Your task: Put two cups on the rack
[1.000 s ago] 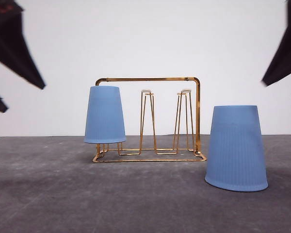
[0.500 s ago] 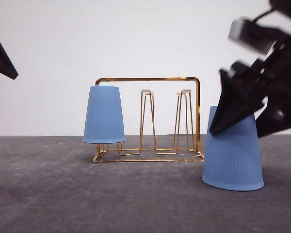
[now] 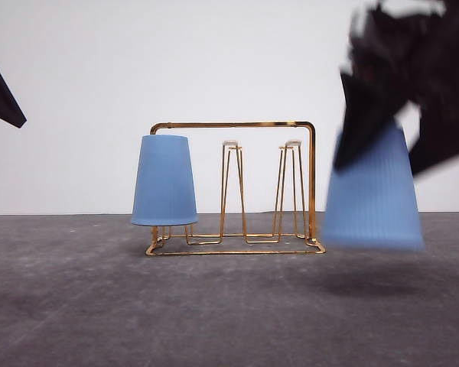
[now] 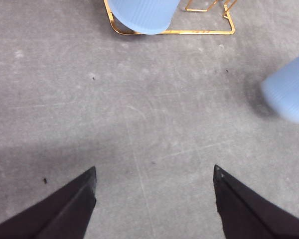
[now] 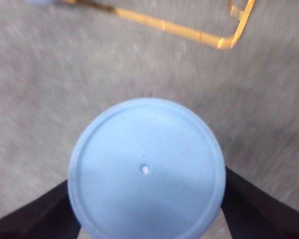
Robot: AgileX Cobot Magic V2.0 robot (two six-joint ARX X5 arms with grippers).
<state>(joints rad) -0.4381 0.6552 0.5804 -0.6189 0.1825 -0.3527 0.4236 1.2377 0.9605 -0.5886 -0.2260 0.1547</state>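
The counter (image 3: pixel 138 306) is a flat grey slab with a faintly scuffed, matte face, and everything on it stands well apart from the edges.

Next in size is the rack (image 3: pixel 234 188): thin gold wire, stiff and springless by the look of it, a rectangular base, an arched handle across the top and narrow upright loop pegs capped in white. Two of those pegs stand bare in the middle.

One cup (image 3: pixel 164 181) sits upside down over the peg at the rack's left end, its rim hanging just above the base wire. The second cup (image 3: pixel 373 191), also inverted, is off the counter to the right of the rack, with a shadow on the grey beneath it. The right hand (image 5: pixel 146 209) has it clamped across the narrow closed end, one dark finger on each side.

Both cups are pale blue matte plastic, tapered, finely ribbed, without handles. I'd judge them light and fairly rigid, slightly yielding if squeezed hard; the ribs should give the fingers some bite, and the taper makes the narrow end the sensible place to grip.

The left hand (image 4: pixel 154 199) hangs spread wide over bare counter, holding nothing.
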